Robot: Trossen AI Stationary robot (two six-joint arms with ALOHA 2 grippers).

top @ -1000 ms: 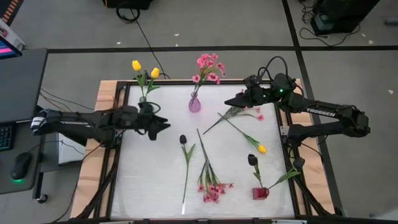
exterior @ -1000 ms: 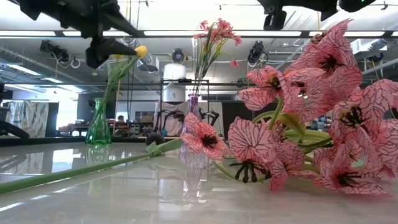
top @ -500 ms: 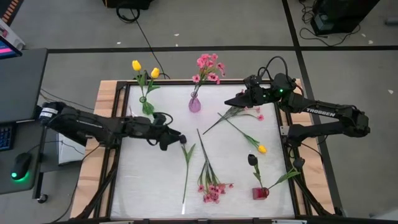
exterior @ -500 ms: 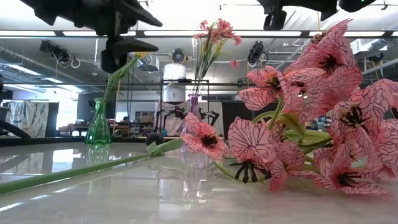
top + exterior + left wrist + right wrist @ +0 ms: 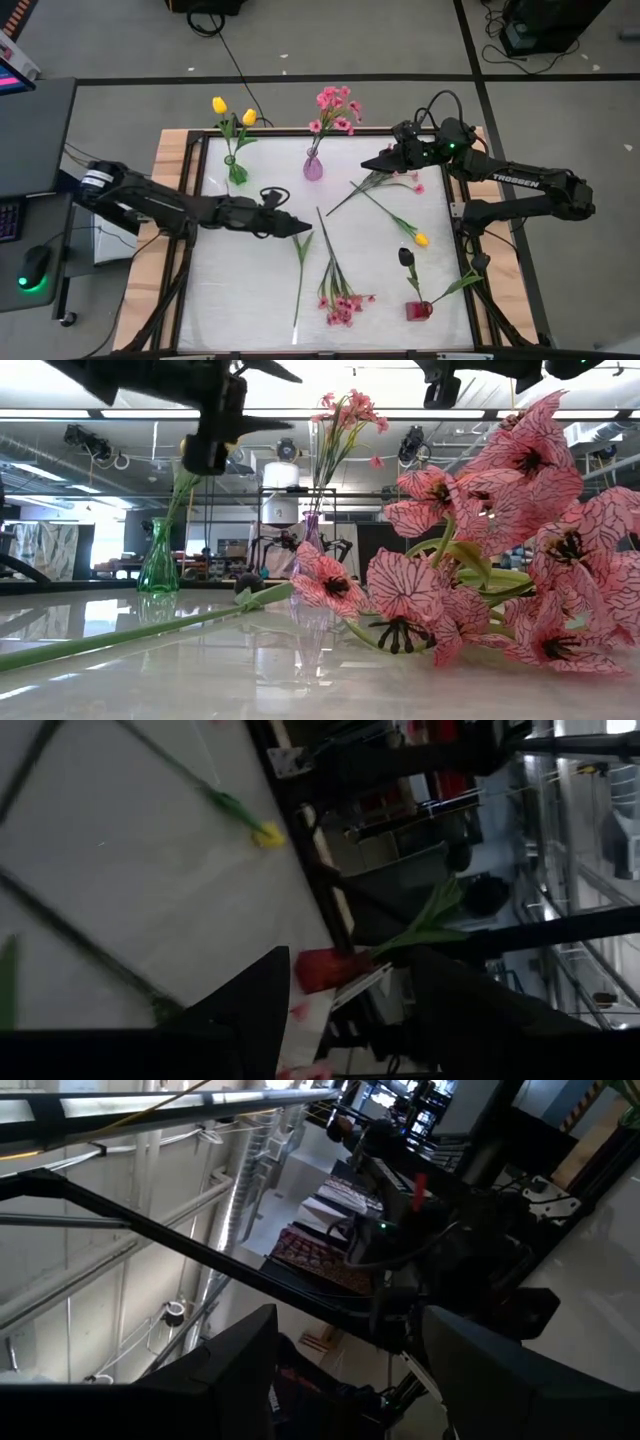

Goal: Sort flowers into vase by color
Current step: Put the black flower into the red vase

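Note:
My left gripper [image 5: 297, 227] is open and hovers high above the table's middle, over the spot where a dark tulip's head lies; its green stem [image 5: 300, 272] runs toward the near edge. In the left wrist view the left gripper [image 5: 350, 1020] faces the red vase [image 5: 318, 967]. My right gripper [image 5: 372, 162] is open near the far right, above a pink spray [image 5: 396, 180] lying flat. A yellow tulip [image 5: 421, 239] and another pink spray [image 5: 340, 303] also lie on the table. The green vase [image 5: 237, 172] holds yellow tulips, the purple vase [image 5: 313, 167] pink blossoms, the red vase [image 5: 418, 310] a dark tulip.
The three vases stand along the far edge and in the near right corner. Loose stems cross the table's middle and right. The white top has a wooden frame [image 5: 160, 180]; bare surface lies at the near left. A desk with a mouse [image 5: 34, 268] stands to the left.
My left gripper has swung from beside the green vase toward the table's right and slightly toward the near edge, staying high, and now covers the lying dark tulip's head in the high view. Flowers and the right arm have kept still.

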